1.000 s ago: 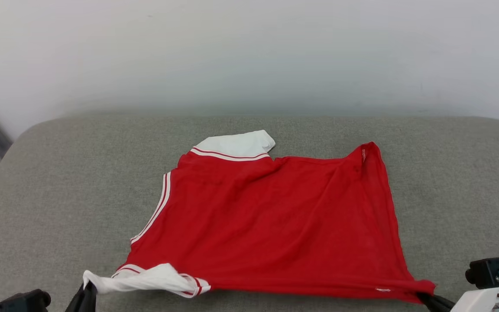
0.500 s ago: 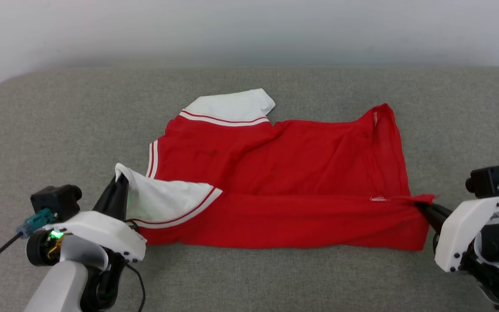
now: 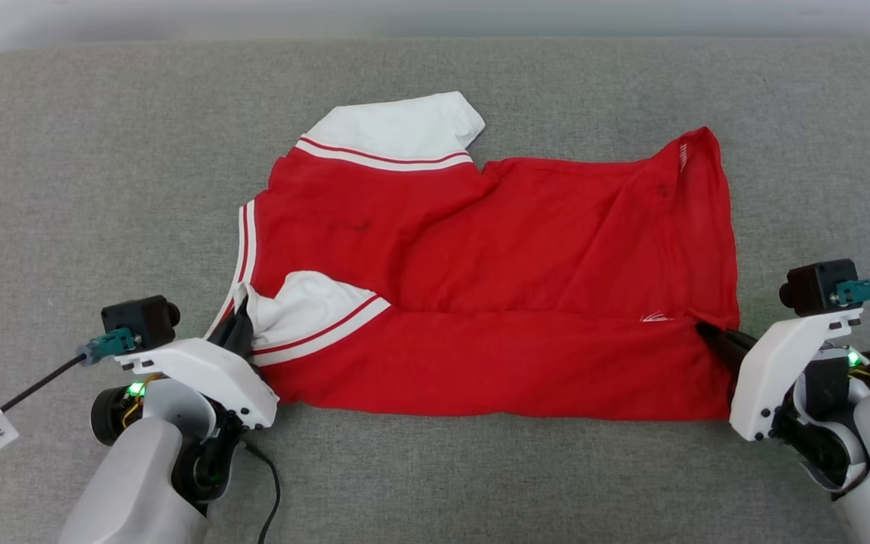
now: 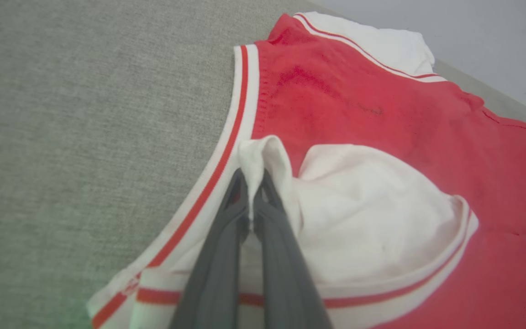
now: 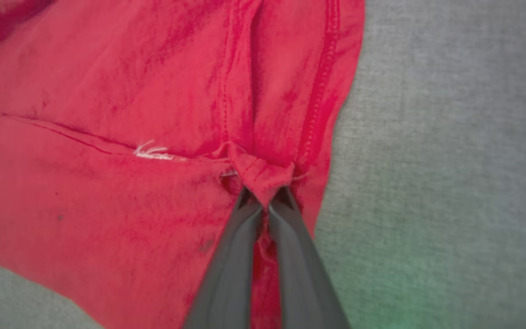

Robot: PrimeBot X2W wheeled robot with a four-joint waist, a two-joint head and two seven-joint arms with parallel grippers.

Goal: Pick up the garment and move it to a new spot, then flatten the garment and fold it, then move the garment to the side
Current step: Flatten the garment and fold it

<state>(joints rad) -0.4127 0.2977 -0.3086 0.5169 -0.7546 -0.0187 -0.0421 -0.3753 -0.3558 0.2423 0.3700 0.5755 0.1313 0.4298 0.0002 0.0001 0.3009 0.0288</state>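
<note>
One red garment point(image 3: 526, 249) lies spread on the grey fabric surface point(image 3: 87, 166), stretched between two grippers. The left gripper point(image 3: 241, 321) is pinched tight on a white sleeve point(image 3: 306, 306) folded in over the red. The right gripper point(image 3: 707, 332) is clamped on a bunched hem corner at the opposite end.

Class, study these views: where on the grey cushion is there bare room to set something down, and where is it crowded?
Bare grey cushion lies left of the garment, beyond its far edge, and along the near edge between the two arms. Crowded: both near corners, where the left pincer and right pincer pinch the cloth.
</note>
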